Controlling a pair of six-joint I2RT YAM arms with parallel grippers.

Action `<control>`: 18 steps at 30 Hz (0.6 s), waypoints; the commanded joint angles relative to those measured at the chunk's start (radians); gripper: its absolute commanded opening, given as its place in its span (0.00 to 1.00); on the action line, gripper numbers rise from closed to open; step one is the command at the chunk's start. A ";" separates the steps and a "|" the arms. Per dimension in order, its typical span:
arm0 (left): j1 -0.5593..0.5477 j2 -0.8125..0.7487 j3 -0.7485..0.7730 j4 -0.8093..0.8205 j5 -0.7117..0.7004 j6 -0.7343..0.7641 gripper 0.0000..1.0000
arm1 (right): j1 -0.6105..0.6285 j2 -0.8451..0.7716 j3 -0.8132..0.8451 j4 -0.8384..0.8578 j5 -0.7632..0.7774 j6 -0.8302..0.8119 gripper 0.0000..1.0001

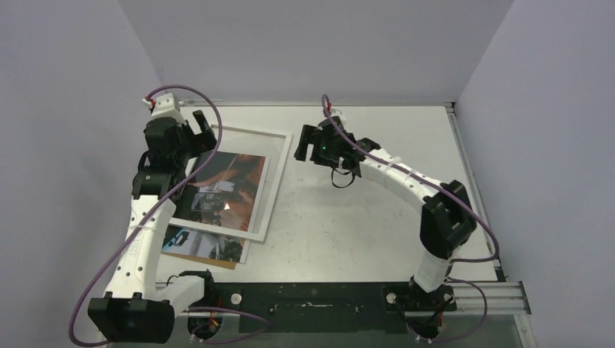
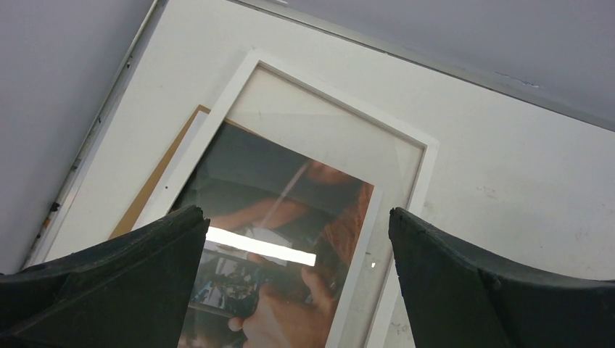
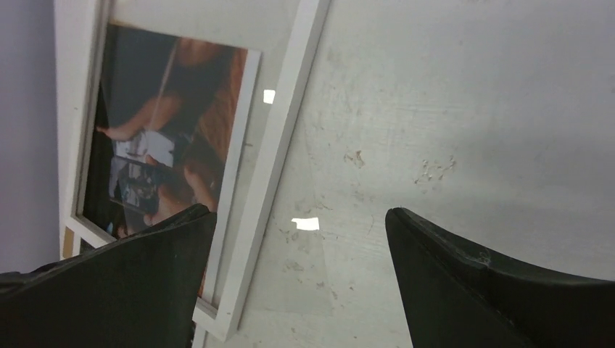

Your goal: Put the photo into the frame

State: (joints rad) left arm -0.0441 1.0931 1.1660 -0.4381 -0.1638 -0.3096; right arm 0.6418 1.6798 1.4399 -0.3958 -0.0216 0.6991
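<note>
The white frame (image 1: 276,187) lies flat on the left half of the table, face up. The photo (image 1: 225,188) shows through its clear pane and is shifted toward the near left, so its near end sticks out past the frame's near rail. My left gripper (image 1: 205,136) hovers open over the frame's far left part. In the left wrist view its gripper (image 2: 297,214) stands wide above the photo (image 2: 319,188) and the frame (image 2: 348,99). My right gripper (image 1: 302,145) is open above bare table, just right of the frame's far right corner. In the right wrist view the gripper (image 3: 301,212) holds nothing, and the frame (image 3: 279,138) and photo (image 3: 174,109) lie to its left.
A plain brown backing board (image 1: 217,262) lies under the photo and frame, with edges showing at the near left and, in the left wrist view, as the backing board (image 2: 156,177) along the left side. Grey walls enclose the table at the left, back and right.
</note>
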 commanded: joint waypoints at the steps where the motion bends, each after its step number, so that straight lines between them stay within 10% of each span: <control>1: 0.001 -0.041 -0.007 -0.005 -0.012 -0.023 0.97 | 0.077 0.159 0.032 0.051 -0.071 0.179 0.87; 7: 0.001 -0.050 -0.032 -0.002 0.011 -0.056 0.97 | 0.151 0.345 0.111 0.119 -0.167 0.268 0.62; 18: 0.000 -0.060 -0.055 -0.008 0.014 -0.047 0.97 | 0.209 0.504 0.371 -0.299 0.068 0.205 0.58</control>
State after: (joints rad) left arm -0.0441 1.0603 1.1072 -0.4538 -0.1486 -0.3561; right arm 0.8265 2.1517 1.6917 -0.4953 -0.1062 0.9344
